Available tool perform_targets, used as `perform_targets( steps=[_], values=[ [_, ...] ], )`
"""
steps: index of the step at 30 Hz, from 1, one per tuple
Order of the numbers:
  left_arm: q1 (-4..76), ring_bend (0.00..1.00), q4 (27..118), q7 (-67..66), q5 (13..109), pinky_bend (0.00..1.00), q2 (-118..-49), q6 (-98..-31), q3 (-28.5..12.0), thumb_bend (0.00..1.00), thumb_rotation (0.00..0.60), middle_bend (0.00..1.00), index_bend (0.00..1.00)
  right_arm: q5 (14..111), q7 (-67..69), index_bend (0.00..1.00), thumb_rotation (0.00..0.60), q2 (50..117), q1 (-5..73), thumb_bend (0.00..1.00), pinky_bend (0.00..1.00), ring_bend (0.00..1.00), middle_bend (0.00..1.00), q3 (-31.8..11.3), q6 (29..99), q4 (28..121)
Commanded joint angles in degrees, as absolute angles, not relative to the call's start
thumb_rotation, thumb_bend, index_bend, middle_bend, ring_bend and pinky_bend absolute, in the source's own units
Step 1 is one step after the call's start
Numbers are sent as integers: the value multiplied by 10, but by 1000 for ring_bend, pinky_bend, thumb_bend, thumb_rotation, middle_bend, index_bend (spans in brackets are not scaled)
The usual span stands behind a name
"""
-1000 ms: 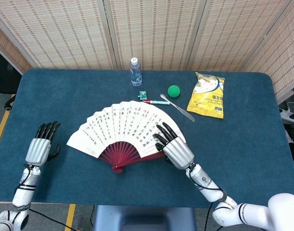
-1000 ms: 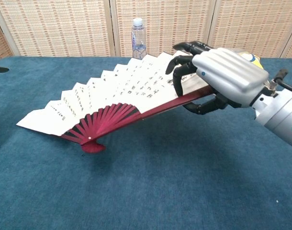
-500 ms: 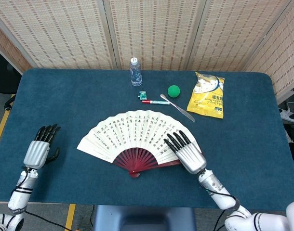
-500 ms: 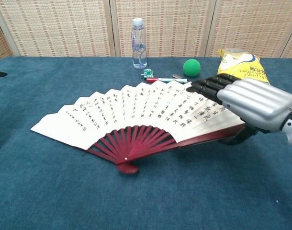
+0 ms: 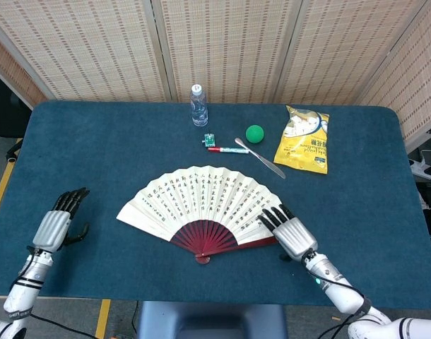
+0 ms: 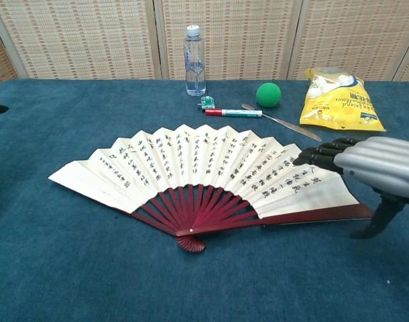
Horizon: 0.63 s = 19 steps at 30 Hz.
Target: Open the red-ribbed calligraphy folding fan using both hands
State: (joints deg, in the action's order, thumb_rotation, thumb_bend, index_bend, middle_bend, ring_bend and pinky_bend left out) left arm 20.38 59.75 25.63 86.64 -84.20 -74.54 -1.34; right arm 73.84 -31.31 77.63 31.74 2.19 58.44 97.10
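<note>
Fan: the red-ribbed paper folding fan with black calligraphy (image 5: 205,205) lies spread flat on the blue cloth-covered table (image 5: 95,141), just to the left of my right hand, pivot toward me and leaf arching away
Fan axis: its widest line runs left to right, from the outer white fold toward my left side to the red guard rib (image 6: 318,215) on the right
Right hand: my silver right hand (image 5: 290,232) sits at the fan's right end, dark fingertips (image 6: 312,157) stretched out flat over the last folds, the thumb down beside the guard rib; I see nothing gripped, and I cannot tell whether the fingers press the paper or only hover over it
Left hand: my left hand (image 5: 56,222) is well apart from the fan's left edge, fingers loosely extended, holding nothing
Nearer hand: the right, by far; any last widening would go through the right guard
Progress: I judge the fan essentially open, close to a half circle
Beyond the fan: a red-and-white marker pen (image 6: 232,113) and a green ball (image 6: 268,94) lie farther off
</note>
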Motion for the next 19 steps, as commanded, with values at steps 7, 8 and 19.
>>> perform_targets(
  steps=[7,8,19],
  values=[
    [132,0,809,244,877,27,-659,-817,20,456,600,0,0,834,-245,0,550,666,161,44,0,0,0,41,855,1022],
    [120,0,817,223,869,27,-654,-830,19,456,600,0,0,834,-234,0,550,663,141,44,0,0,0,45,878,1015],
    [68,0,851,30,847,5,-643,-898,5,457,600,0,0,833,-119,0,550,651,44,63,0,0,0,24,984,944]
  ],
)
